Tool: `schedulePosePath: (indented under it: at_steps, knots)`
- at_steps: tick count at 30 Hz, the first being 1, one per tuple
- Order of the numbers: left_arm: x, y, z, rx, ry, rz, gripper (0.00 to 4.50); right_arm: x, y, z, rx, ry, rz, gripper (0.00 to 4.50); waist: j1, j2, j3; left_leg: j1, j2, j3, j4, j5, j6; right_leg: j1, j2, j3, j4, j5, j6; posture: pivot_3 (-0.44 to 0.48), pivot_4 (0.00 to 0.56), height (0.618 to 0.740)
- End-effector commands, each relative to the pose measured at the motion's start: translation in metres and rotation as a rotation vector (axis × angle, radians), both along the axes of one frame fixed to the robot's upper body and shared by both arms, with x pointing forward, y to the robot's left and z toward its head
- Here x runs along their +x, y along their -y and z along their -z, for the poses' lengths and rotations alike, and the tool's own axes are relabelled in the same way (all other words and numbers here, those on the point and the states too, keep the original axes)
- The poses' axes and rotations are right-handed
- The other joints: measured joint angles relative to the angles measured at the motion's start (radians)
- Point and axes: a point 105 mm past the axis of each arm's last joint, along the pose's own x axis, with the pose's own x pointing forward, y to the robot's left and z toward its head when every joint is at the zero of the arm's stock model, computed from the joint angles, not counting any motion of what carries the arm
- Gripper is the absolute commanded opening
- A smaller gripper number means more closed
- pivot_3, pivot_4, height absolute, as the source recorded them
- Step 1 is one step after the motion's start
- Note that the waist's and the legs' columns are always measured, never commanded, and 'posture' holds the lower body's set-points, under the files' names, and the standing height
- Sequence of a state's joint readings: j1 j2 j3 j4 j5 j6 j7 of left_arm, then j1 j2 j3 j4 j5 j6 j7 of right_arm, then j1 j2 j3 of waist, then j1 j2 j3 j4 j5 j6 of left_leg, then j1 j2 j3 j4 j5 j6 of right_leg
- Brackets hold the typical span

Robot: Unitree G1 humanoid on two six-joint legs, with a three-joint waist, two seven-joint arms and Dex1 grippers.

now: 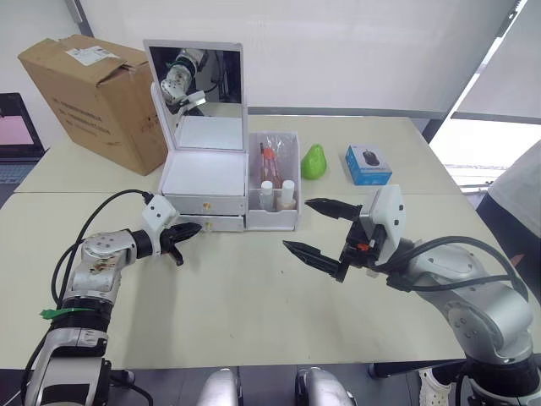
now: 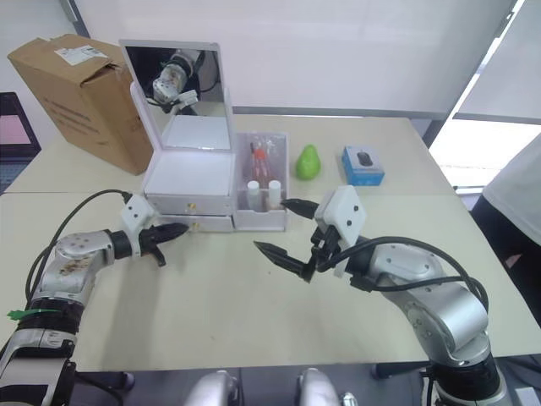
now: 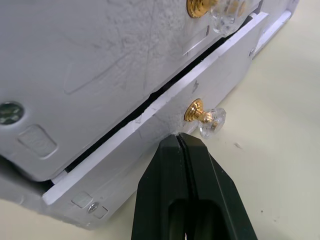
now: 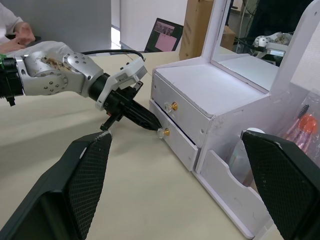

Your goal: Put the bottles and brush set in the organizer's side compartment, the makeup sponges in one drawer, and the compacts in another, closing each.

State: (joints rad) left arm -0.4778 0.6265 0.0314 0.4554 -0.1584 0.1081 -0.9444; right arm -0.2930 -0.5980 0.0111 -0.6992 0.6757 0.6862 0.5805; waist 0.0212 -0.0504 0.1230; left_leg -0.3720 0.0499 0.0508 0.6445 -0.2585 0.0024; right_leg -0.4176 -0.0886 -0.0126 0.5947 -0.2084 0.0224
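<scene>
Beige table (image 1: 254, 304). Left gripper (image 1: 188, 230), fingers pressed together, nudges the organizer (image 1: 205, 179)'s lower drawer (image 3: 165, 125) beside its knob, probably closing it; right gripper (image 1: 321, 230) wide, empty, near centre.

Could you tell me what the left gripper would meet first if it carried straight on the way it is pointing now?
Most likely the lower drawer of the organizer. The shut left gripper points at that drawer's front, just beside its gold knob, and the drawer stands slightly ajar. Whether the tip already touches cannot be told.
</scene>
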Motion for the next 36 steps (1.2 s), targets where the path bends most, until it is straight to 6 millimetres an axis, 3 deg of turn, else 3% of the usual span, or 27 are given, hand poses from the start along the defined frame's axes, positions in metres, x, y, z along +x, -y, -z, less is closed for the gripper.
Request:
schedulePosePath:
  at_steps: [1,5,12,16,21,25,30,33,36]
  knots:
    - [0.009,0.010,-0.017,-0.011,0.071,0.014,0.02,-0.005,0.001,-0.009,0.017,0.037,0.001,4.50,0.001,0.000,0.000,0.000,0.000,0.000,0.000,0.000,0.000,0.000,0.000,0.000,0.000,0.000,0.000,0.000,0.150,0.740]
    - [0.009,0.015,-0.017,-0.018,0.071,0.028,0.02,-0.005,0.001,-0.008,0.016,0.035,0.001,4.50,0.002,0.000,0.000,-0.001,0.000,0.000,0.000,0.000,0.000,0.000,0.000,0.000,0.000,0.001,0.000,0.000,0.150,0.740]
    - [0.007,0.007,-0.021,-0.007,0.075,0.019,0.02,-0.006,0.001,-0.010,0.015,0.040,0.004,4.50,0.002,0.000,0.000,-0.001,0.000,0.000,0.000,0.000,0.000,0.000,0.000,0.000,0.000,0.001,0.000,0.000,0.150,0.740]
    - [0.000,-0.006,-0.027,-0.020,0.073,0.004,0.02,-0.006,0.003,-0.010,0.012,0.041,0.011,4.50,-0.003,0.000,0.000,0.000,0.000,0.000,0.000,0.000,0.000,0.000,0.000,0.000,0.000,0.001,0.000,0.000,0.150,0.740]
    - [-0.031,-0.036,-0.050,-0.107,0.050,0.018,0.02,-0.003,0.024,-0.005,-0.014,0.027,0.080,4.50,-0.011,0.000,0.000,0.001,0.001,-0.001,0.000,0.000,0.000,0.000,0.001,0.000,0.000,0.001,0.000,0.000,0.150,0.740]
    - [-0.054,-0.074,-0.063,-0.078,0.025,-0.046,0.02,0.000,0.064,0.004,-0.048,-0.002,0.213,4.50,-0.008,0.001,0.001,0.001,0.001,0.000,0.000,0.000,0.000,-0.001,0.000,0.000,0.000,-0.003,-0.004,0.000,0.150,0.740]
    - [-0.076,-0.111,-0.087,-0.111,0.054,-0.155,0.02,-0.010,0.132,0.014,-0.057,-0.042,0.420,4.50,0.008,0.005,0.004,0.001,0.001,0.004,0.000,0.000,0.000,-0.003,-0.004,-0.002,-0.001,-0.005,-0.003,0.000,0.150,0.740]
    - [-0.093,-0.126,-0.083,-0.112,0.021,-0.209,0.61,-0.023,0.178,0.021,-0.059,-0.048,0.544,4.50,0.010,0.006,0.004,0.002,0.001,0.005,0.000,0.000,0.000,-0.002,-0.005,-0.001,-0.001,-0.005,-0.002,0.000,0.150,0.740]
    - [-0.112,-0.152,-0.063,-0.018,-0.017,-0.302,1.55,-0.040,0.229,0.037,-0.059,-0.074,0.691,4.50,0.009,0.007,0.004,0.003,0.002,0.006,0.000,0.000,-0.001,-0.002,-0.004,-0.001,-0.001,-0.005,-0.002,0.000,0.150,0.740]
